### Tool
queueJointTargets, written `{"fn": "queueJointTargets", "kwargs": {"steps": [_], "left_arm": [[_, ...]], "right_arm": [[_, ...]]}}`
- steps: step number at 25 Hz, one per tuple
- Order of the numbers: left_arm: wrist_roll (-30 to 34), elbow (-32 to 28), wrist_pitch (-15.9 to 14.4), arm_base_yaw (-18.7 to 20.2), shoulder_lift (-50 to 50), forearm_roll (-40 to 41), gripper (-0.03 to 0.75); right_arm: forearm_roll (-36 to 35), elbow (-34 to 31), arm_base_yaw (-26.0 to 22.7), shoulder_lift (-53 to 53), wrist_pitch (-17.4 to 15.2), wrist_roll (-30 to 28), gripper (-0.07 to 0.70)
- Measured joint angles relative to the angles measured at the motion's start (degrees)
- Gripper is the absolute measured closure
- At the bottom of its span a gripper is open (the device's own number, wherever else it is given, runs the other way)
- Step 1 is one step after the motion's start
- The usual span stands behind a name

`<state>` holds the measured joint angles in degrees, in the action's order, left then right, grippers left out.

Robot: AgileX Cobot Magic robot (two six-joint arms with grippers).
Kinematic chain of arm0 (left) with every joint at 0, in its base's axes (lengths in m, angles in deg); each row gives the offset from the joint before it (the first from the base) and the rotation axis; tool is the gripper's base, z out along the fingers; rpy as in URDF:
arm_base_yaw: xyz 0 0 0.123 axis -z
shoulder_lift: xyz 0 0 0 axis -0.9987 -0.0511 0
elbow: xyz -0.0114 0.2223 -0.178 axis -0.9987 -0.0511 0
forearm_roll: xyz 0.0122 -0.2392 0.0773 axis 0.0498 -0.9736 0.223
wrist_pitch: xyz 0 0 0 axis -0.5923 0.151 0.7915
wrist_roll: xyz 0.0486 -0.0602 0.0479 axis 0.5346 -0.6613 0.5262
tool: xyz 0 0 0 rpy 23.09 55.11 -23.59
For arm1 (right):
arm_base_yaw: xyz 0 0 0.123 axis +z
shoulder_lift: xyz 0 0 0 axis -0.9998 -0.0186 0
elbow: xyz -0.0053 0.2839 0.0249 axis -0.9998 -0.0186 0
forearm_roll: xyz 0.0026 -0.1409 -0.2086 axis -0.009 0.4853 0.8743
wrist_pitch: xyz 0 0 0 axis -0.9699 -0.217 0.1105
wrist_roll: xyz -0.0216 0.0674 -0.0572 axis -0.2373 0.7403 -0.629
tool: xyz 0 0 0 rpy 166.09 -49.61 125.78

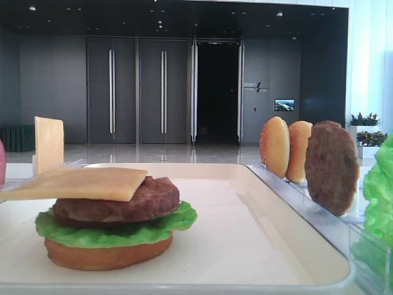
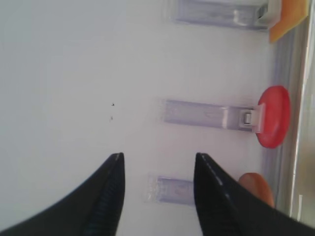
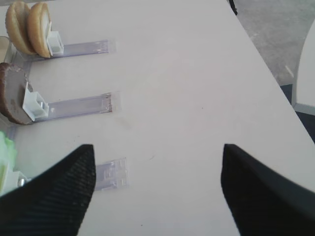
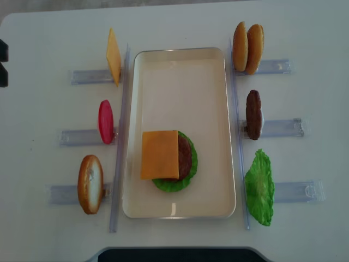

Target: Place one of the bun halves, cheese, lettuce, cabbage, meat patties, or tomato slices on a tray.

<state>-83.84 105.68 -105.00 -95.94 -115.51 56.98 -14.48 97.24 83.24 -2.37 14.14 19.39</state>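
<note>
On the cream tray (image 4: 210, 109) stands a stack: bun half (image 1: 107, 254), lettuce (image 1: 116, 226), meat patty (image 1: 123, 201), and a cheese slice (image 4: 159, 154) on top, overhanging to the left. A second cheese slice (image 4: 113, 57), a red tomato slice (image 4: 105, 121) and a bun half (image 4: 90, 184) stand in the left holders. Two bun halves (image 4: 247, 47), a patty (image 4: 253, 114) and a lettuce leaf (image 4: 260, 187) are in the right holders. My left gripper (image 2: 158, 156) is open and empty over the table left of the tomato (image 2: 273, 116). My right gripper (image 3: 157, 147) is wide open and empty, right of the patty (image 3: 12, 98).
Clear plastic holder rails (image 4: 278, 128) line both long sides of the tray. A dark robot base (image 4: 180, 255) sits at the near table edge. In the right wrist view the table edge (image 3: 266, 64) runs along the right side, with floor beyond.
</note>
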Motion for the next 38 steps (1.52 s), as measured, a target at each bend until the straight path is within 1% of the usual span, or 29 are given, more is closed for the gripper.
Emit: {"fn": "queueJointTargets", "kwargs": {"steps": [5,7,15,19,22,32,38], "left_arm": [[2.4,-3.1,-0.7,0.0,11.9,-2.2,0.298],[3.5,-5.4,-0.9,0.0,16.7,-3.1,0.285],[7.5,-18.4,-0.7,0.0,39.3,-5.2,0.279],[8.2,-23.1,-0.6,0.0,48.6,-5.4,0.279],[9.1,-26.5,0.5,0.0,54.4,-6.9,0.279],[12.7,-34.7,1.7,0.0,68.9,-14.6,0.279],[14.4,-36.7,1.8,0.0,70.0,-16.4,0.279]], "right_arm": [[0.0,0.0,0.0,0.0,0.0,0.3,0.097],[0.0,0.0,0.0,0.0,0.0,0.0,0.097],[0.0,0.0,0.0,0.0,0.0,0.3,0.097],[0.0,0.0,0.0,0.0,0.0,0.0,0.097],[0.0,0.0,0.0,0.0,0.0,0.0,0.097],[0.0,0.0,0.0,0.0,0.0,0.0,0.097],[0.0,0.0,0.0,0.0,0.0,0.0,0.097]]}}
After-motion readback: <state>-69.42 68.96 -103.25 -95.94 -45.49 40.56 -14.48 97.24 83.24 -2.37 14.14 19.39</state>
